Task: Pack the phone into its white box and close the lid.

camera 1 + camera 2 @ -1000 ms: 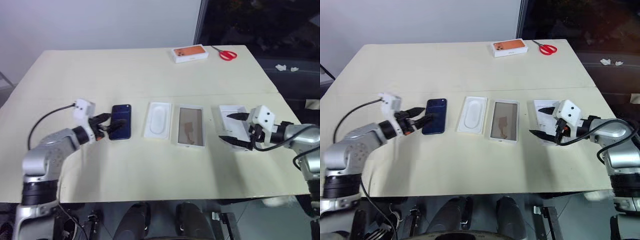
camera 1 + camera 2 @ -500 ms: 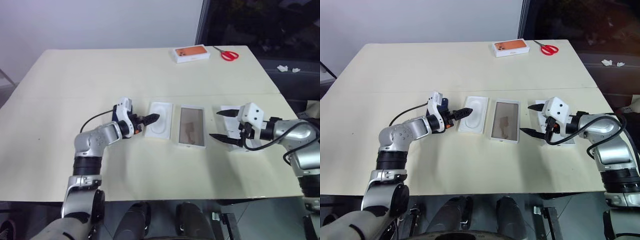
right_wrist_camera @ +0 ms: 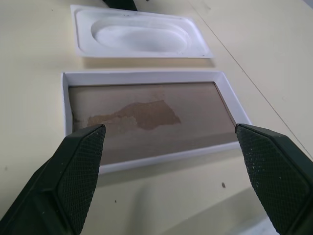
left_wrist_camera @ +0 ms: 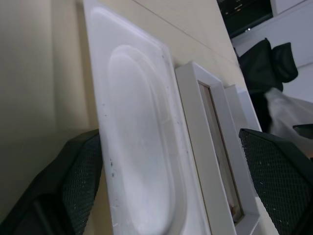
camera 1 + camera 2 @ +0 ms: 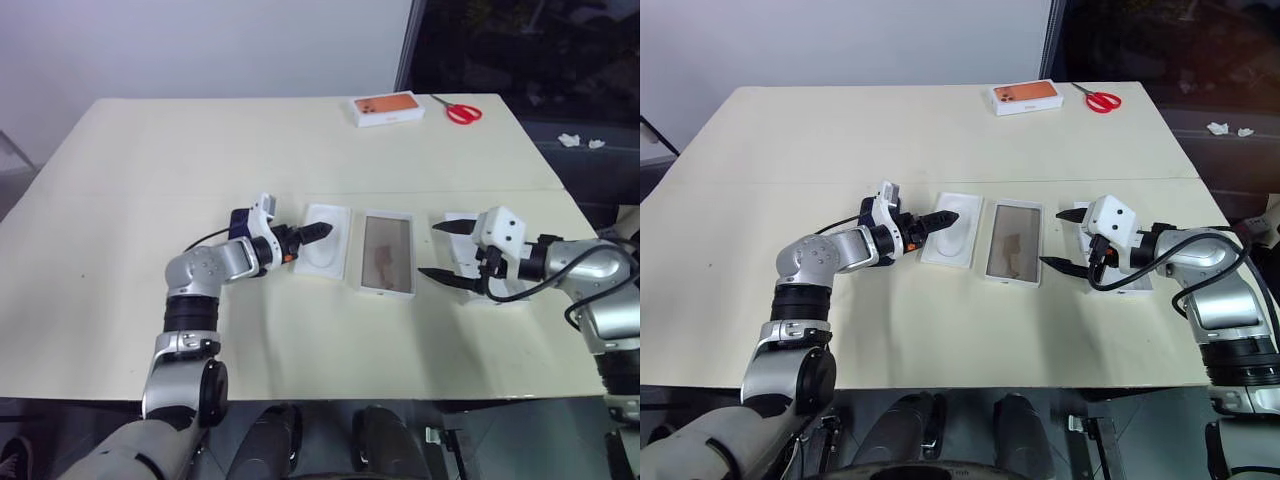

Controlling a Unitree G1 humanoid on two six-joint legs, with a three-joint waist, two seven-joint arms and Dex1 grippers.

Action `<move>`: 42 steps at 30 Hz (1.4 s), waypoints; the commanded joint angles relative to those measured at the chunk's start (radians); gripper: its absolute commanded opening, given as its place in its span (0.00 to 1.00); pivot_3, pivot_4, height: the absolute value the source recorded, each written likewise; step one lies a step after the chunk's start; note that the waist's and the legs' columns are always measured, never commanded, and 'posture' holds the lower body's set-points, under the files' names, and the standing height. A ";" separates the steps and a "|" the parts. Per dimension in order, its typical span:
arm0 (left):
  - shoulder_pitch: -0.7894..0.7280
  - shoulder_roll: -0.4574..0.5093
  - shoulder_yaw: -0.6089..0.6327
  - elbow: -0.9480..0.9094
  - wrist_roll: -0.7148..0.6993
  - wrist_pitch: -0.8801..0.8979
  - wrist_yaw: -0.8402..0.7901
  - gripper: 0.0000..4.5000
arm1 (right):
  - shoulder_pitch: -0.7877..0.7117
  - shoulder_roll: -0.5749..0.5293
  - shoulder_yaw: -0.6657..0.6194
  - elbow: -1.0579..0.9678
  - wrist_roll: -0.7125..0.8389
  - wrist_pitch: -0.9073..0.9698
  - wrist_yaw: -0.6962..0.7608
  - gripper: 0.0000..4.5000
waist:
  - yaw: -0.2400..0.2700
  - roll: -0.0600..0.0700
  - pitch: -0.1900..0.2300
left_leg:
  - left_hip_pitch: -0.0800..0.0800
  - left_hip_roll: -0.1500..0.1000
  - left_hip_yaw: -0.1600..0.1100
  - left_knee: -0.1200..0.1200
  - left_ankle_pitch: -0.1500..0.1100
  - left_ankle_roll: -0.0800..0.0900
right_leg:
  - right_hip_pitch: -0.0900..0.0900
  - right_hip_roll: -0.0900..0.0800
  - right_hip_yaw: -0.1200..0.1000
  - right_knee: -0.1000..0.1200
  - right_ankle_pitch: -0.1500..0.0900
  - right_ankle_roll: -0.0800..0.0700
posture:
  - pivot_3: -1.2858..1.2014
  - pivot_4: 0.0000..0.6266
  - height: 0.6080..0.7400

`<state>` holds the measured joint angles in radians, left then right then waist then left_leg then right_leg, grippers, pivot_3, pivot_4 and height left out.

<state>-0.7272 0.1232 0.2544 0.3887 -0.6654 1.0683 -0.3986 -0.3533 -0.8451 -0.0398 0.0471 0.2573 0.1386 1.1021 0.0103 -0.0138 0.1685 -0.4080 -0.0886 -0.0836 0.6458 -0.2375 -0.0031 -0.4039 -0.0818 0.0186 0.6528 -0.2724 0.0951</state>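
Note:
My left gripper (image 5: 310, 235) is open, its fingers (image 4: 73, 186) apart over the near left edge of a white moulded insert (image 5: 325, 240) with nothing between them. Behind that wrist a dark blue corner of the phone (image 5: 239, 221) shows; my arm hides the remainder. The white box (image 5: 388, 256) lies open just right of the insert, brownish inside and empty (image 3: 146, 117). My right gripper (image 5: 435, 250) is open, pointing at the box from its right side. Under it lies the white lid (image 5: 497, 290), partly covered by the hand.
At the table's far edge an orange-topped white box (image 5: 386, 108) lies next to red-handled scissors (image 5: 462, 112). A seam crosses the cream table (image 5: 300, 330) just beyond the box parts. Past the right edge is dark floor with clutter.
My left arm has swung right, from beside the phone to the white insert, and now covers most of the phone. The right gripper has stayed almost still. The view shifted slightly.

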 commanded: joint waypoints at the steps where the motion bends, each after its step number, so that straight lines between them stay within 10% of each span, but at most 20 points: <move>1: 0.021 -0.014 0.025 0.030 -0.012 0.036 0.028 0.73 | -0.006 -0.003 -0.022 -0.023 0.006 -0.019 -0.004 1.00 | 0.002 0.000 0.000 | 0.000 0.000 0.000 0.000 0.000 0.000 | 0.000 0.000 0.000 0.000 0.000 0.000 | 0.52 0.24 1.00; 7: 0.037 -0.015 0.036 0.012 -0.011 0.052 0.037 0.01 | -0.010 -0.002 -0.018 -0.017 0.003 -0.027 -0.001 1.00 | 0.002 0.000 -0.001 | 0.000 0.000 0.000 0.000 0.000 0.000 | 0.000 0.000 0.000 0.000 0.000 0.000 | 0.52 0.24 1.00; 30: -0.009 0.035 0.223 -0.157 -0.171 0.182 0.187 0.01 | 0.023 0.056 0.190 -0.158 -0.024 0.156 0.019 1.00 | -0.002 -0.001 0.000 | -0.001 0.000 0.000 0.001 0.000 0.000 | -0.001 0.000 0.000 0.001 0.000 0.000 | 0.52 0.24 1.00; 33: -0.013 0.029 0.226 -0.172 -0.182 0.182 0.202 0.00 | 0.014 0.056 0.224 -0.128 -0.054 0.145 0.035 0.81 | 0.002 -0.001 0.000 | -0.001 0.000 0.000 0.001 0.000 -0.001 | -0.002 0.000 0.000 0.001 0.000 0.000 | 0.52 0.24 1.00; 40: -0.010 0.030 0.233 -0.206 -0.197 0.189 0.224 0.00 | -0.002 0.068 0.246 -0.085 -0.094 0.105 0.042 0.01 | 0.001 -0.002 0.001 | -0.001 0.000 0.000 0.001 0.001 -0.002 | -0.002 0.000 0.000 0.001 0.000 0.000 | 0.52 0.24 1.00; 42: -0.013 0.034 0.238 -0.207 -0.206 0.188 0.230 0.00 | -0.013 0.083 0.250 -0.090 -0.088 0.106 0.044 0.01 | 0.000 -0.002 0.001 | -0.001 0.000 0.000 0.000 0.001 -0.002 | -0.002 0.000 0.000 0.001 0.000 0.000 | 0.52 0.24 1.00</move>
<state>-0.7174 0.1505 0.4688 0.2203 -0.8421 1.2586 -0.1708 -0.3425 -0.7756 0.2141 -0.0289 0.1610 0.2563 1.1411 0.0105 -0.0155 0.1692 -0.4088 -0.0884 -0.0837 0.6463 -0.2367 -0.0052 -0.4055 -0.0814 0.0189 0.6536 -0.2724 0.0953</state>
